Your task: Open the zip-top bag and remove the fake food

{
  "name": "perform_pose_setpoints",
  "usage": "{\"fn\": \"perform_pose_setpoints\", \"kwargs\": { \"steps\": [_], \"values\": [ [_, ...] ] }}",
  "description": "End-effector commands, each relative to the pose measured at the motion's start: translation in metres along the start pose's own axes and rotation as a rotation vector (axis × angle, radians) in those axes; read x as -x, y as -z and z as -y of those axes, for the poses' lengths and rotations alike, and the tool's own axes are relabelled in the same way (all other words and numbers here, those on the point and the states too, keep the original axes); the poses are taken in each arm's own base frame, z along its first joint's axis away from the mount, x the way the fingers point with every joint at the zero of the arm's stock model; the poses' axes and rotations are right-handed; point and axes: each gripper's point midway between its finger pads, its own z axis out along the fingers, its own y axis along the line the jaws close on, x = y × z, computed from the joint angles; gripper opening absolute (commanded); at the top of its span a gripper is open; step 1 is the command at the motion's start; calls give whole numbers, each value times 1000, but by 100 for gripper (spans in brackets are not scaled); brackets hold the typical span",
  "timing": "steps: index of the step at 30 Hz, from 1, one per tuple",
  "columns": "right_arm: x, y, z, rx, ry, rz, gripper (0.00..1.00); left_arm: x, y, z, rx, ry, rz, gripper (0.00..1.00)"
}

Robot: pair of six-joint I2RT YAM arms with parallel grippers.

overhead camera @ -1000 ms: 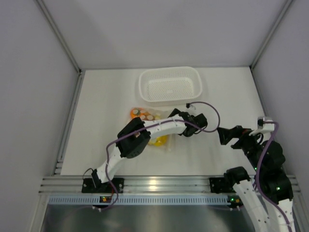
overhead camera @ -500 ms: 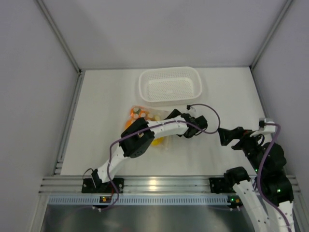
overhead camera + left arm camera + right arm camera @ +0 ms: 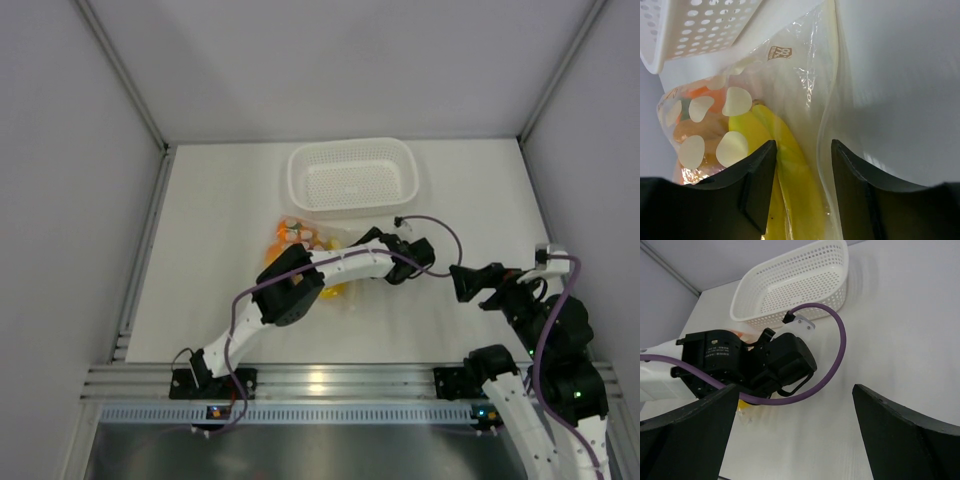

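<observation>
Clear zip-top bag (image 3: 810, 75), small brown logo (image 3: 780, 52), unreadable

Table (image 3: 220, 200): white, matte, flat; fills the middle of the top view, walled at left, right and far sides.
Directly on it:
- Basket (image 3: 350, 180): white, perforated, rectangular, upright; upper centre of frame.
- Zip-top bag (image 3: 300, 232): clear with white dots, lying flat just below the basket, centre of frame; fake food (image 3: 283, 237) inside, yellow and orange pieces showing.
</observation>
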Motion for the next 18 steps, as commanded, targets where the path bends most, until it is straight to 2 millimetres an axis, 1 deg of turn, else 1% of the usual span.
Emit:
{"fn": "perform_pose_setpoints", "kwargs": {
  "steps": [1,3,4,5,7,8,9,10,11,13,16,18],
  "values": [
    [7,1,-6,27,-9,24,99,1,-1,17,-48,5,-9,52],
    [9,3,-6,23,-6,31,100,-7,-6,24,-56,0,-31,45],
    [9,3,-6,22,-3,31,99,-10,-9,25,-56,-1,-40,39],
    [9,4,-5,21,0,30,99,-13,-12,27,-56,-3,-50,36],
    [9,5,-5,18,2,35,99,-18,-15,30,-66,7,-67,25],
    [10,5,-5,18,2,35,100,-19,-15,29,-68,15,-70,12],
    [9,6,-4,17,2,37,99,-19,-15,27,-69,31,-74,6],
    [9,6,-4,16,3,34,99,-20,-15,28,-74,36,-79,2],
    [9,6,-4,15,2,36,100,-18,-14,25,-75,49,-77,0],
    [9,6,-4,16,0,37,99,-16,-13,20,-75,78,-78,0],
    [9,6,-4,16,2,37,99,-8,-8,8,-71,141,-63,0],
    [9,5,-4,17,0,37,100,0,0,-2,-70,206,-44,0]
  ]
}}
